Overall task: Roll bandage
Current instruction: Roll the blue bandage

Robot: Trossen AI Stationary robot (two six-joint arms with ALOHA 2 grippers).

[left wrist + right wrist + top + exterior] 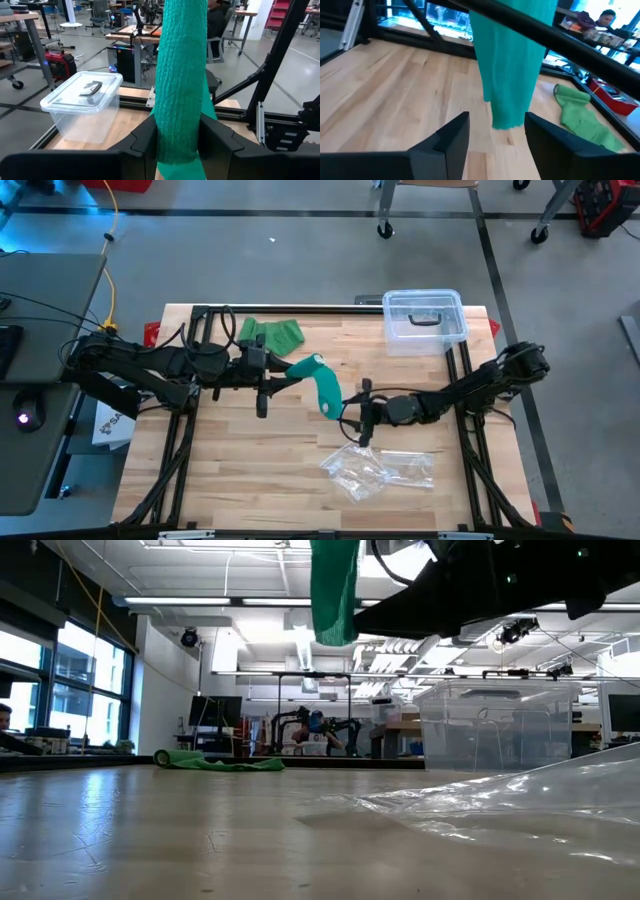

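Left gripper point(177, 145) clamps your teal bandage point(322, 383) hanging above the table point(250, 470), right gripper point(492, 132) gapes beneath its loose end, so 0 rolling done yet.

On and above the table point(240, 470) there are two bandages, one teal bandage point(322, 383) in the air between the left pincer point(290, 379) and right pincer point(347, 417) and one green bandage point(272, 334) beyond the left pincer, one clear lidded box point(425, 320) and one plastic bag point(376, 470).

Robotics lab: concrete floor point(300, 260), wheeled workbenches point(22, 30), other robot rig point(315, 730), ceiling strip lights point(180, 602).
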